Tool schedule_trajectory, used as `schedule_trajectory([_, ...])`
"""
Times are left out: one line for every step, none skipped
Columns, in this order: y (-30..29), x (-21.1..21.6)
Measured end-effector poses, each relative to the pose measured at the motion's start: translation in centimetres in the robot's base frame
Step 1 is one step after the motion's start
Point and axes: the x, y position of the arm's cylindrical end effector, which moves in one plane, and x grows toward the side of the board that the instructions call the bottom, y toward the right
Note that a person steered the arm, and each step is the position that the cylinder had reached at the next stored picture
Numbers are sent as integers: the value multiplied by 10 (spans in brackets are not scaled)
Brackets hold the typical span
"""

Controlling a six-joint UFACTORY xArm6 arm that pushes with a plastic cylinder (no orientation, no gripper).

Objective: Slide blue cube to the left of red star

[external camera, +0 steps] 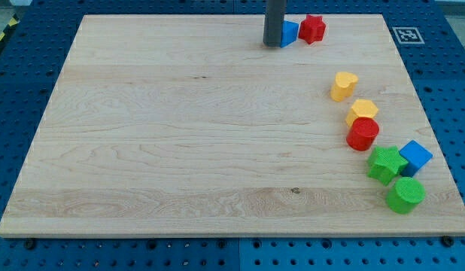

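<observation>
A blue block [290,33] sits near the view's top edge of the wooden board, touching the left side of the red star [312,28]. My tip [273,44] is at the blue block's left side, against it and partly hiding it, so its shape is unclear. A second blue block, a cube [415,156], sits at the view's right, next to the green star [385,164].
Down the board's right side lie a yellow heart [342,86], a yellow hexagon [362,111], a red cylinder [363,134], the green star and a green cylinder [405,194]. The board's top edge [217,14] is close behind my tip.
</observation>
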Motion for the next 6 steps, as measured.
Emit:
schedule_trajectory([-3, 2])
schedule_trajectory([-43, -5])
schedule_trajectory([-55, -41])
schedule_trajectory([-40, -44])
schedule_trajectory([-22, -31])
schedule_trajectory([-14, -15])
